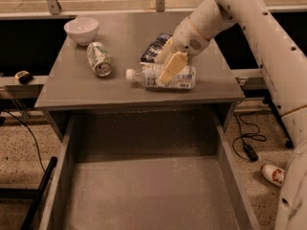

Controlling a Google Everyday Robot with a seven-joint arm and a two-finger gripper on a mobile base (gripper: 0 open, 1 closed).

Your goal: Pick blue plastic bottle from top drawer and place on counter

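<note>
Near the front edge of the counter, right of middle, the blue plastic bottle lies on its side, long axis along that edge, cap pointing left. The gripper sits over its middle, its arm coming from the right rear corner. Whether it clamps the bottle or sits loose around it I cannot tell. A soda can lies off to the left, a dark packet just behind. The top drawer hangs open below.

The claw is on the bottle at the surface's near middle. A can and a bowl block the far left.
</note>
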